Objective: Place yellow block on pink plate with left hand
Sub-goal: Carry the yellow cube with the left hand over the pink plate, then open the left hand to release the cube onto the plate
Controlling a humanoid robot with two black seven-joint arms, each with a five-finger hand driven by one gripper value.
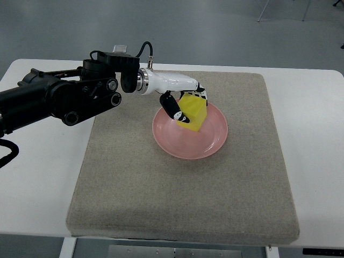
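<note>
A yellow block (194,112) sits over the upper middle part of the pink plate (207,142), tilted on a corner. My left hand (188,105) reaches in from the left on a black arm with a white forearm. Its fingers are curled round the block, thumb (173,108) on the near side and the other fingers on the far top edge. I cannot tell whether the block touches the plate's surface. The right arm does not show.
The plate lies on a grey felt mat (183,204) that covers most of a white table (317,134). The table's front edge runs along the bottom of the picture, with grey floor beyond the far edge.
</note>
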